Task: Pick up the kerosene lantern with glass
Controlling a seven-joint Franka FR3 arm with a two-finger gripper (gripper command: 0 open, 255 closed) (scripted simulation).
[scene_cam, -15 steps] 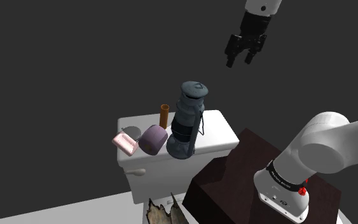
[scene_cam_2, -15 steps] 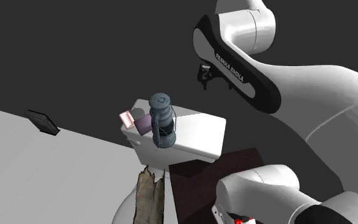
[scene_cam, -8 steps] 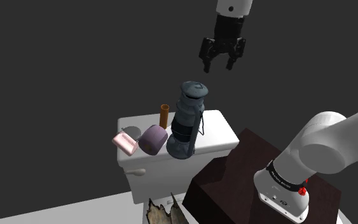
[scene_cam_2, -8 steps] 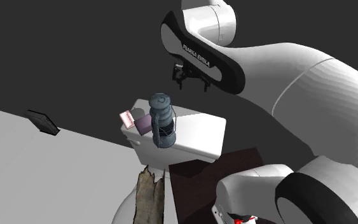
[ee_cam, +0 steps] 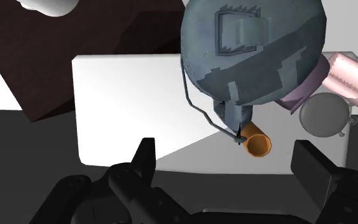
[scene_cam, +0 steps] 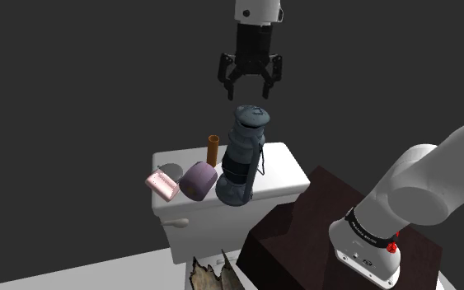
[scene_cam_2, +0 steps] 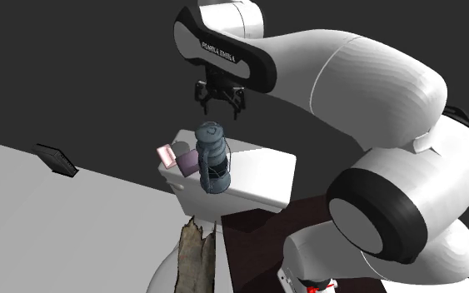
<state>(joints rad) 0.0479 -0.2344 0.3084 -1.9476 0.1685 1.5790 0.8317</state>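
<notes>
My fingers (ee_cam: 142, 162) are standing apart, gripping nothing. My gripper (scene_cam: 249, 92) is hanging just above the lantern (scene_cam: 242, 156), at its 12 o'clock in the shoulder view. A second ago it was out toward 1 o'clock. The lantern is standing on the tank (scene_cam: 283, 169), beside a tube (scene_cam: 213, 148). I am judging alignment nearly complete, with descent over the cap coming next.

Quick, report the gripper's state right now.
Gripper: open, holding nothing, poised above the lantern.
</notes>
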